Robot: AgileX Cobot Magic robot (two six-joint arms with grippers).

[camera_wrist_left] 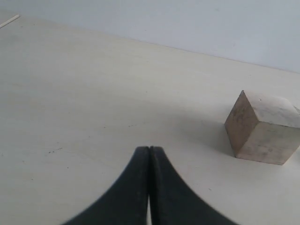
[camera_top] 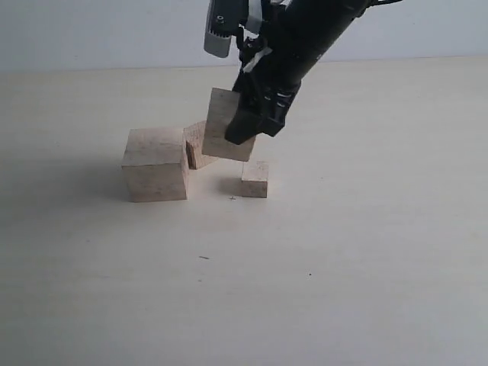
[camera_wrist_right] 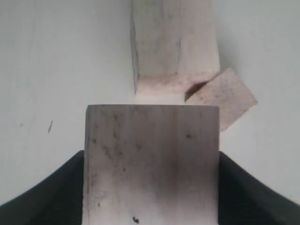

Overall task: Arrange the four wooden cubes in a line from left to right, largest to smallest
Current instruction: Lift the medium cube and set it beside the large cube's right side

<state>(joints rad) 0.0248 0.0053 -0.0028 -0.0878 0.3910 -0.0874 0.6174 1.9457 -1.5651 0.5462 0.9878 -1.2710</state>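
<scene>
Right gripper (camera_top: 242, 131) is clamped on the gripped cube (camera_top: 226, 126), upper centre of the exterior view. It's tilted and looks lifted off the table (camera_top: 366, 252). Biggest cube (camera_top: 156, 165) sits flat, left of centre. Angled cube (camera_top: 197, 145) is just behind its right edge, partly hidden by the gripped cube. In the right wrist view its corner meets the biggest cube (camera_wrist_right: 173, 47), can't tell if they touch. Smallest cube (camera_top: 255, 179) stands alone, just below-right of the gripped cube. Left gripper (camera_wrist_left: 150, 157) has its jaws pressed together, empty, over bare table with the biggest cube (camera_wrist_left: 262, 129) near.
</scene>
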